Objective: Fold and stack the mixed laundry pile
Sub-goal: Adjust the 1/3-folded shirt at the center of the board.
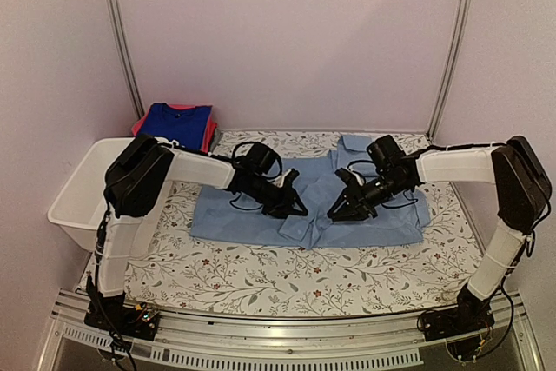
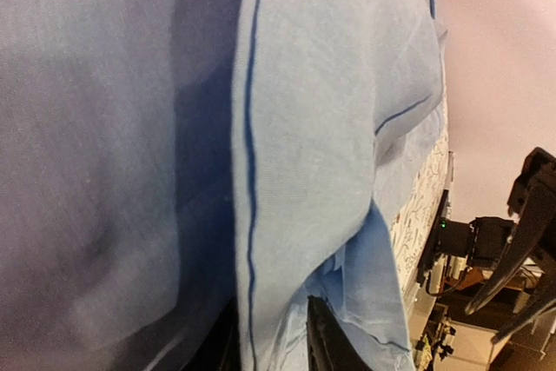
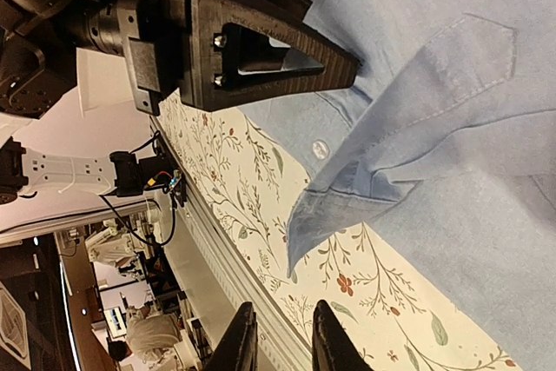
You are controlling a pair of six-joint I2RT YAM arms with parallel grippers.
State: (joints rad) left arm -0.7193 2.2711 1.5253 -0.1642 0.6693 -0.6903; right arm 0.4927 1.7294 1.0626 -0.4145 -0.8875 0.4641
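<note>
- Floral desk (image 1: 261, 284) holds the pale-blue shirt (image 1: 217, 215) flat, for folding, we judge.
- Left pincer (image 1: 298, 208) straddles its edge; clamped, we cannot tell.
- Right pincer (image 1: 337, 213): narrow, empty.

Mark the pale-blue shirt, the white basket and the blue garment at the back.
pale-blue shirt (image 1: 228, 213), top view, on its flat left panel.
white basket (image 1: 76, 190), top view, on its inner wall.
blue garment (image 1: 178, 119), top view, on the middle of its top face.

Pale-blue shirt (image 1: 234, 215) spread on floral table (image 1: 261, 280), white basket (image 1: 74, 202) at left
</note>
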